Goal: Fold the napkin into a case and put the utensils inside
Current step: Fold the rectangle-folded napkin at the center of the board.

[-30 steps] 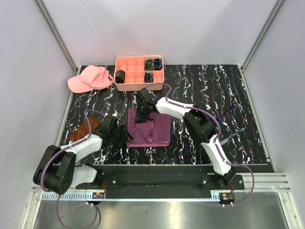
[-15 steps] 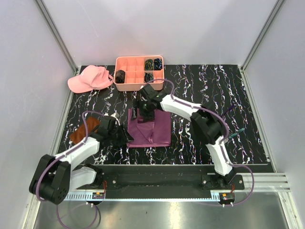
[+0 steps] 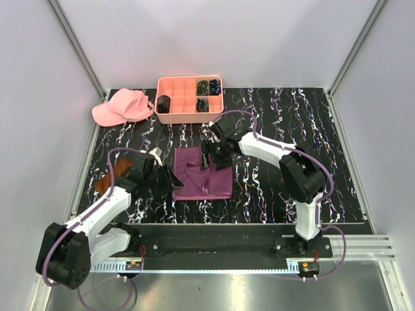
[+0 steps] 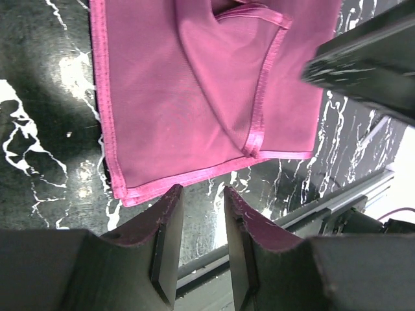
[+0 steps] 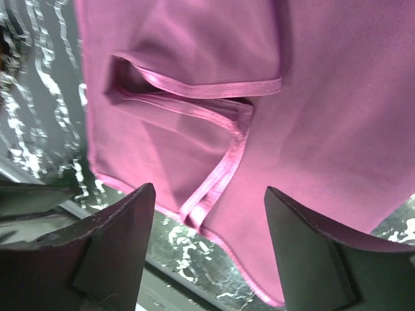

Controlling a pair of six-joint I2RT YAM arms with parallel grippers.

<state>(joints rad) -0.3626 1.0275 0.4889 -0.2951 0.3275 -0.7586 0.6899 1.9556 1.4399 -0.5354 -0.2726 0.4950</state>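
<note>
black marbled tabletop [image 3: 311, 129], pale walls around. left jaws: narrow gap, nothing between them, low and just off the near left corner of the napkin [image 3: 211, 184]. napkin lies flat at mid tabletop, partly folded, one hemmed flap doubled over its left half. brown cloth [image 3: 105, 183] well to its left, partly under the left arm. right jaws: wide, empty, above the napkin's middle. far back: pink cap [image 3: 120, 107], beside it a pink tray [image 3: 188, 118] with dark coils.

Bright, even light; soft sheen on napkin [image 4: 194, 97]; blurry wrist-view edges.
</note>
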